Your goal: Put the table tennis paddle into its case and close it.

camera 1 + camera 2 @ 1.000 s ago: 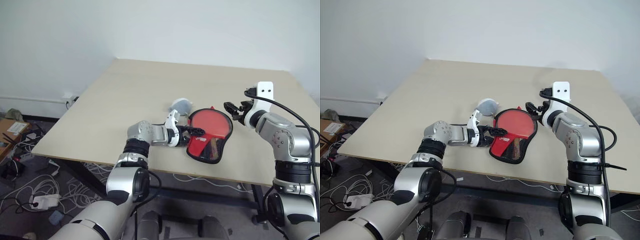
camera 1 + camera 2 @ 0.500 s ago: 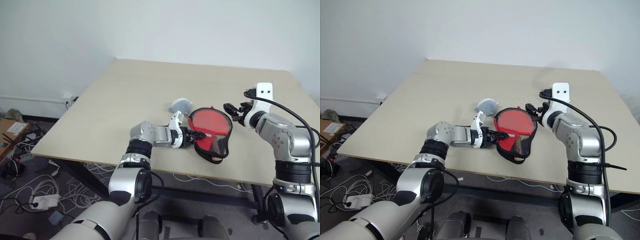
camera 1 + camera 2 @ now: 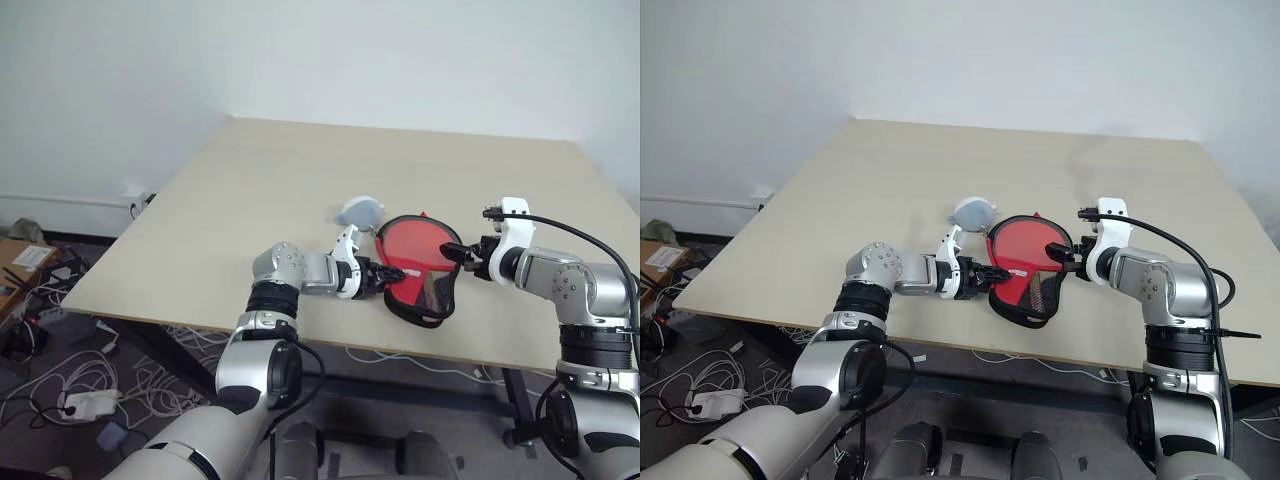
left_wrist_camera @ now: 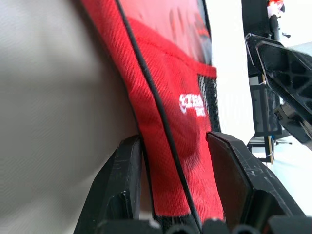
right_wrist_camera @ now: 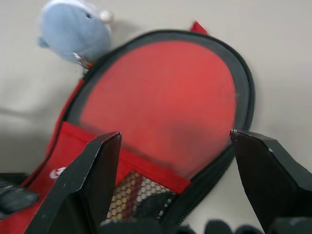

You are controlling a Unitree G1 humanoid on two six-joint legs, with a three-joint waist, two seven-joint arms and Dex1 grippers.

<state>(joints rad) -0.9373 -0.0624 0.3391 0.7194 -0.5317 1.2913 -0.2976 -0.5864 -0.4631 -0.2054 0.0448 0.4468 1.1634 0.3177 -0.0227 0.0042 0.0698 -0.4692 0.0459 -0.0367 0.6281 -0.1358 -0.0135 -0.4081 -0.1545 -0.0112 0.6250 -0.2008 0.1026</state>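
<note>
Two black-fingered grippers work at one spot near the front edge of the pale beige wooden table (image 3: 250, 190). Between them lies the paddle-shaped soft red case (image 3: 420, 272) with black edging, a white logo and a black mesh patch, and inside it rests the table tennis paddle (image 5: 161, 105), its round red rubber face showing within the case's black rim; the handle is hidden under the red and mesh front of the case.

Coming in from the robot's left side, the left gripper (image 3: 392, 274) has its two fingers closing on the near edge of the case. In the left wrist view the red fabric with its black seam and white logo runs up between the two black fingers (image 4: 117, 187), which are closing on it from either side, so this gripper is about to grip the case by its edge.

At the opposite side of the case, the right gripper (image 3: 452, 254) points toward the left gripper with its tip just at the case's far rim. Its fingers (image 5: 95, 170) stand wide apart in the right wrist view, with the paddle's red face and the case's mesh patch framed between them, and nothing is held.

Just beyond the case, away from both grippers, sits a small grey-blue and white ball-like plush thing (image 3: 361, 211), close to the case's rounded top edge.
</note>
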